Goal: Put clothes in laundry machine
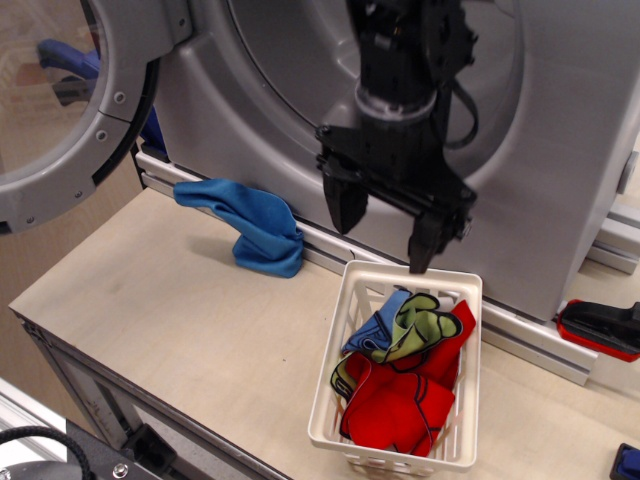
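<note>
The round door of the big grey laundry machine hangs open at nine o'clock. A blue cloth lies on the table beside the machine. The black claw hangs in the middle, spread wide and holding nothing. At six o'clock from it, the clothes sit bunched in a white basket.

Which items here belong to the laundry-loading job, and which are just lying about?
Part of the job:
- bunched clothes in the white basket
- blue cloth on the table
- laundry machine, door open
- claw, open above the basket

Lying about:
- red and black object at the right edge
- table itself
</note>
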